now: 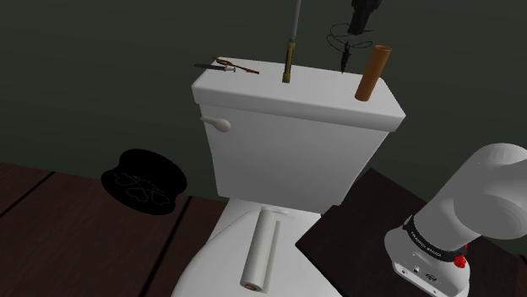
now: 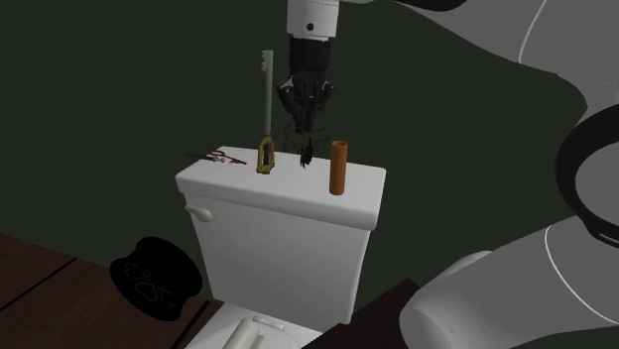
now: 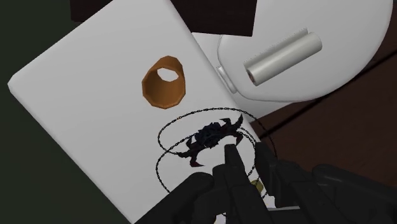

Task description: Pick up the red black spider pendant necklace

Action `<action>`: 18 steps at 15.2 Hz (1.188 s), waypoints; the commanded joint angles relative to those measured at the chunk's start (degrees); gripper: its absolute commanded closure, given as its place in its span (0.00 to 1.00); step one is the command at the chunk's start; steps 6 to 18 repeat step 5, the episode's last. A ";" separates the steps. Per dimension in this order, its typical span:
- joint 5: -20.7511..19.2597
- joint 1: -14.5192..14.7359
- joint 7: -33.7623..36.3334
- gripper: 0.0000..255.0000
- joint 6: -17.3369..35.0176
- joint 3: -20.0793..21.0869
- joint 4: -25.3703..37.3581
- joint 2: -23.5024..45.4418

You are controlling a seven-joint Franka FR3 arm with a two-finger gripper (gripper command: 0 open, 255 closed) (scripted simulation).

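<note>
1. The gripper (image 2: 307, 111) is seen above the lid of a white toilet tank (image 2: 248, 193), pointed downward.
2. Its black fingers (image 3: 228, 167) are partly open, and the thin chain of the spider pendant necklace (image 3: 208, 137) is not yet pinched between them.
3. The chain is looped loosely below the fingertips, and the dark pendant, touched with red, is seen below it over the lid; whether its tip touches the lid cannot be told.
4. The pendant is placed between a brown tube (image 2: 338, 167), stood upright just beside it, and a long grey key with a gold bow (image 2: 266, 117), also stood on end.
5. A small dark and red item (image 1: 226, 66) is laid near the lid's far corner, well apart from the necklace.
6. A white roll (image 1: 260, 250) is laid on the closed toilet cover (image 1: 211, 261) in front of the tank.
7. A black round object (image 1: 143, 180) is seen on the dark floor beside the toilet.
</note>
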 commanded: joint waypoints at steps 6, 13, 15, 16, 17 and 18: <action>-0.06 -0.02 0.49 1.00 -3.08 0.04 4.83 1.75; -0.06 -0.02 0.49 1.00 -3.08 0.04 4.83 1.75; -0.06 -0.02 0.49 1.00 -3.08 0.04 4.83 1.75; -0.06 -0.02 0.49 1.00 -3.08 0.04 4.83 1.75; -0.06 -0.02 0.49 1.00 -3.08 0.04 4.83 1.75; -0.06 -0.02 0.49 1.00 -3.08 0.04 4.83 1.75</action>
